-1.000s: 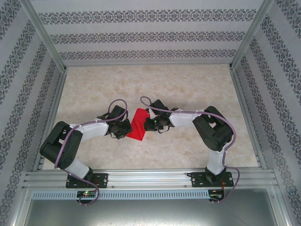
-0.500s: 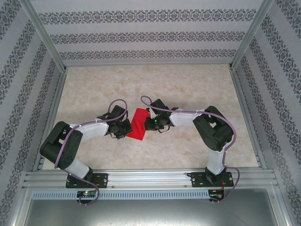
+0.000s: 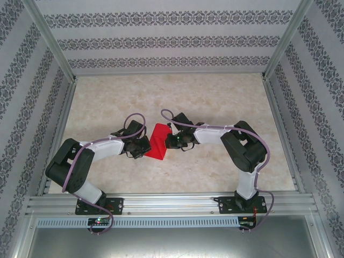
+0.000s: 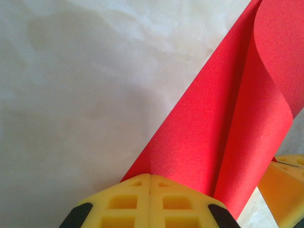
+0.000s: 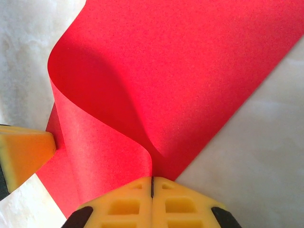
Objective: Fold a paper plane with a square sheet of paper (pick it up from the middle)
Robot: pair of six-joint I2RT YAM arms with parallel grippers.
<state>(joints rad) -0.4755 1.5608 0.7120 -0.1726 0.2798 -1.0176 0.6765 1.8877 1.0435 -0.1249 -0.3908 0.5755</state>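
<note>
Left claw (image 4: 150, 178), right claw (image 5: 152, 179): clamp sheet (image 3: 157, 141) edges | table (image 3: 215, 97) open around

The overhead view is lit brightly and evenly; the pale tabletop (image 3: 215, 102) is rendered without glare, and only faint, soft shadows are seen on it. The frame rails (image 3: 51, 43) are shown splaying outward toward the corners, a mild wide-angle effect. In the left wrist view, fine grain is visible on the square sheet of paper (image 4: 209, 142), and a diffuse grey shadow is cast on the tabletop. In the right wrist view, the paper's curl is darkly shaded inside, and the right end effector (image 5: 152, 183) is rendered slightly soft.
</note>
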